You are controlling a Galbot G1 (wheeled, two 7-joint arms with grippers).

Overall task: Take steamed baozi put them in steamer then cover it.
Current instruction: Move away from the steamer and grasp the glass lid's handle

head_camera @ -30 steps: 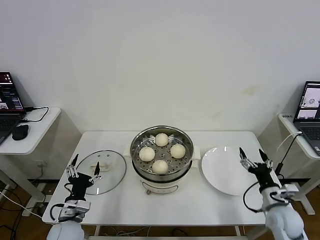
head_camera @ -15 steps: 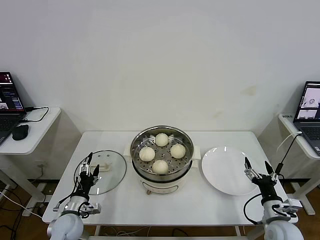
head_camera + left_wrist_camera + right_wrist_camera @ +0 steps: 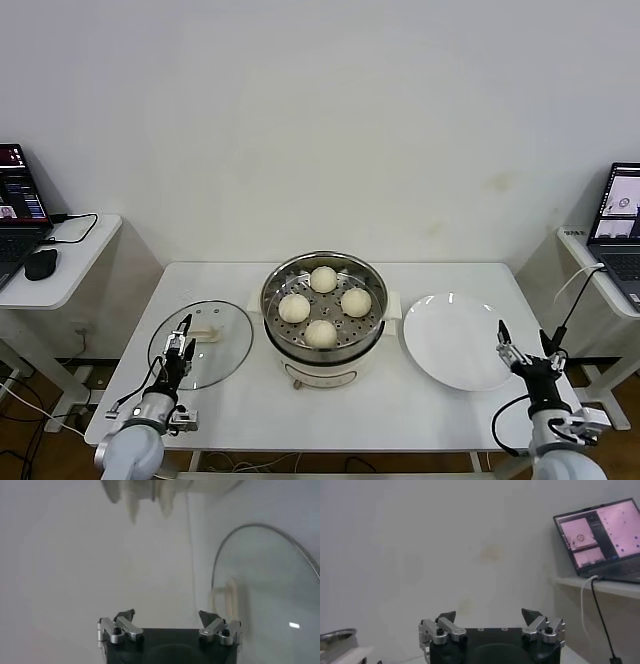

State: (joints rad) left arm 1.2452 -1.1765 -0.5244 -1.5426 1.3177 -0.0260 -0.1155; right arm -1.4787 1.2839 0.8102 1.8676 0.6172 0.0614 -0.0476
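Steamed baozi (image 3: 322, 305), four, fill the uncovered steamer (image 3: 323, 345).

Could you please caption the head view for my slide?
Four baozi sit in the open steamer; the glass cover lies beside it.

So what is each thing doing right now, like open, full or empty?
steamer: uncovered, four steamed baozi on its tray.
cover: off, flat on the table left of the steamer.
plate: empty, right of the steamer.
left gripper: open, over the cover, holding nothing.
right gripper: open, empty, beside the plate.
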